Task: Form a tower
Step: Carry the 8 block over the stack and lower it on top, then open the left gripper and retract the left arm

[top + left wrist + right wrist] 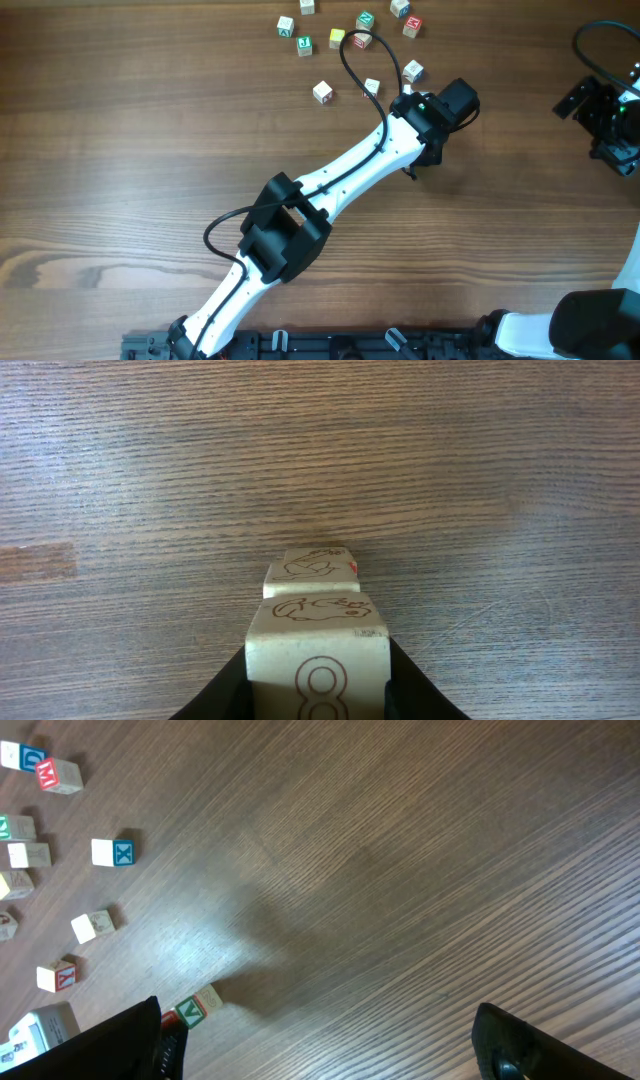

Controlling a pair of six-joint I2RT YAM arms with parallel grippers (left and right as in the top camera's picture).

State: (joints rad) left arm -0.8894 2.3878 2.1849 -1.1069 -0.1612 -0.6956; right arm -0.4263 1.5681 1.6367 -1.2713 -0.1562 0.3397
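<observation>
Currently in hand: setting a cube onto the tower (314, 610), as I read it; it looks two cubes tall so far.
Left gripper (316, 698): pinching the numbered cube (320, 650), with a dark finger against each side.
Lower cube (312, 566): directly beyond the numbered cube along the fingers, touching it or nearly so; I cannot tell whether the weight rests on it.
Tower's place: upper middle of the table (120, 150), hidden under the left wrist in the overhead view, near the loose cubes (322, 92).
Right gripper (318, 1035): spread wide, holding nothing, well apart from the tower at the table's right side.
Next move calls for: squaring the edges, then a gentle release and a straight lift so the fingers do not drag the numbered cube off, then probably fetching another loose cube.
</observation>
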